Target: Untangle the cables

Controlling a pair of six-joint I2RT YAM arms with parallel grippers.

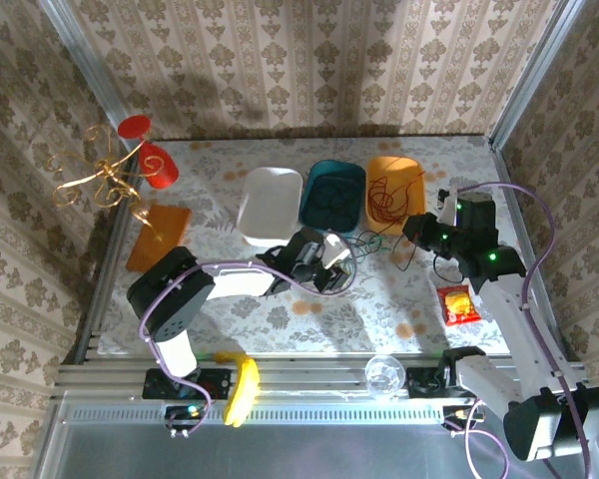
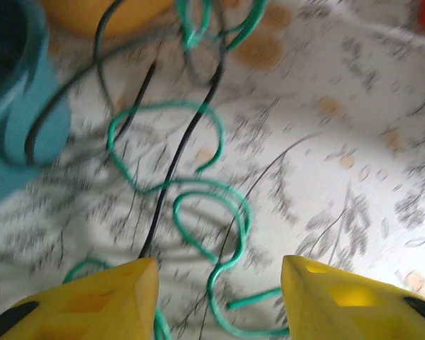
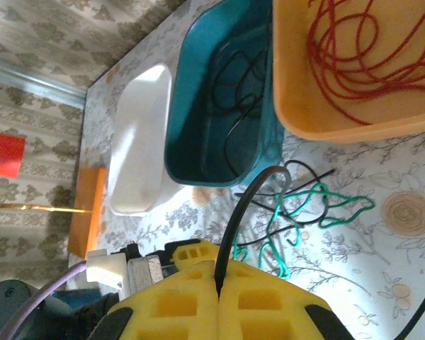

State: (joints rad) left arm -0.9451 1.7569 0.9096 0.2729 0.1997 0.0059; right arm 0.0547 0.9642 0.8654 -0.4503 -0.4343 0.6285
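Yellow pincer fingers [image 2: 106, 301]; black-and-white arms [image 1: 240, 281]; purple cables [image 3: 57, 287].

The black-and-white left arm [image 1: 230, 281] reaches from its near-left base across towards the middle, its forearm low and almost level. The yellow two-finger left gripper [image 2: 219, 283] has its fingers well apart, clamping nothing. The right arm [image 1: 509, 309] rises from the near-right base and bends inward. The yellow right gripper [image 3: 219, 283] is pressed closed, pinching a thin black cable [image 3: 230, 227].

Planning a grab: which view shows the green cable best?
Left wrist: the green cable looms large, loops traceable, though blurred. Right wrist shows it smaller, near the teal bin; top external, a tiny tangle.
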